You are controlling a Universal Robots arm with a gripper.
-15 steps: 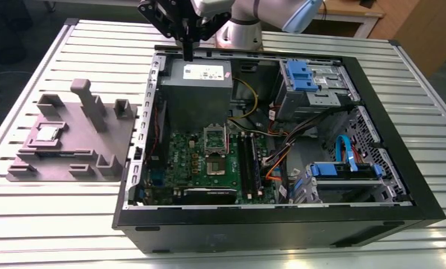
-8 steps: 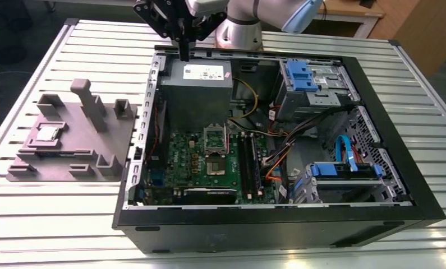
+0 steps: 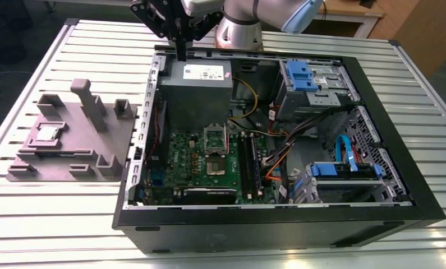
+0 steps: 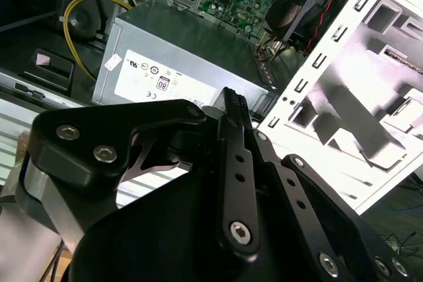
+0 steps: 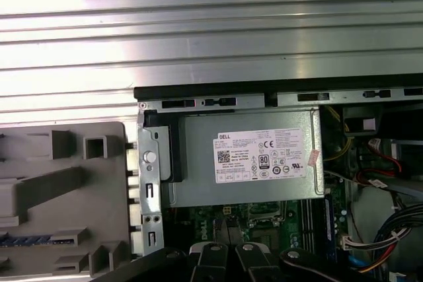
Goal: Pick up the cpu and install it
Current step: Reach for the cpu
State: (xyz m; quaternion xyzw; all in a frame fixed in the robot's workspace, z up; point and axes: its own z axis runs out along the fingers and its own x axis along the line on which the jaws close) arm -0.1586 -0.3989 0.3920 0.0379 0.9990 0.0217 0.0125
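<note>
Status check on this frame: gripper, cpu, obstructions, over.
Gripper shut, empty, above the power supply inside the open computer case. Cpu sits on the grey fixture plate beside the case, untouched. Nothing on top of the cpu.

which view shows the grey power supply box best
The first wrist view: the power supply sits square-on, its whole labelled face unobstructed. The exterior view shows it small, the gripper over its far edge. The second wrist view shows its label at a slant, partly behind the gripper.
</note>
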